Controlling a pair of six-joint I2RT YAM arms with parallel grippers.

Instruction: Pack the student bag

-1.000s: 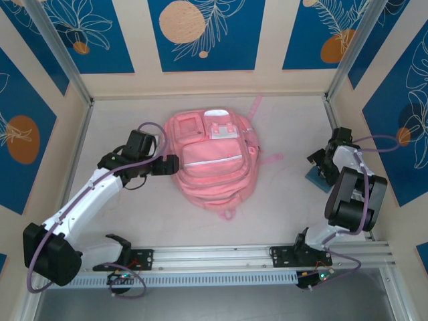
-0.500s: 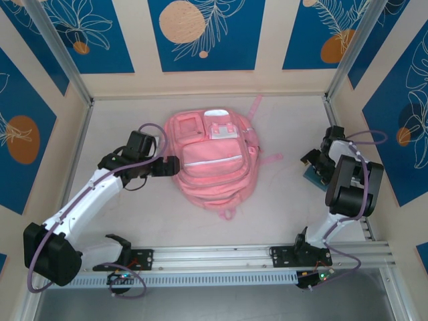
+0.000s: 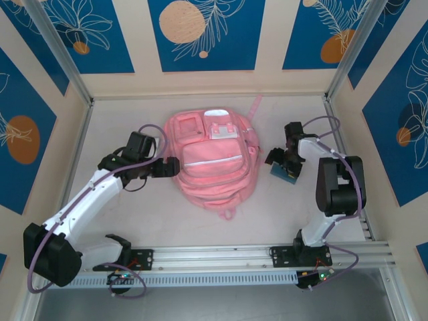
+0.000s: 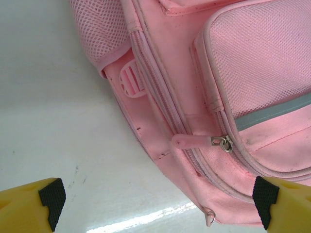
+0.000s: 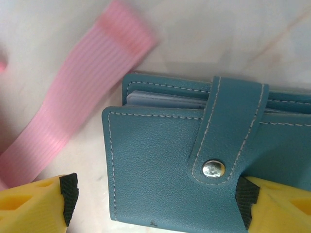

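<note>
Top external view of a pale table [image 3: 281,214] with the student bag [image 3: 210,164] lying flat at its centre, pocket side up. Being soft, it may slide or bunch if a zip is tugged with nothing bracing it, and the zips in sight look closed, so nothing can go in yet. Its long axis runs far to near, leaning slightly toward the near right, and the top loop appears to point at the near edge while loose straps trail off the far and right sides. Left gripper [image 3: 170,166] hovers above the bag's left side, jaws spread fully and holding nothing. Right gripper [image 3: 282,164], just right of the bag, stands wide astride a teal snap wallet [image 5: 160,160] with a gap at one fingertip, so the wallet does not look clamped and its smooth leather could slip. A pink strap [image 5: 82,97] just beside the wallet could get caught in that grasp. The small pink zip pull [image 4: 194,141] lies below the left fingertips, which might pinch fabric instead
</note>
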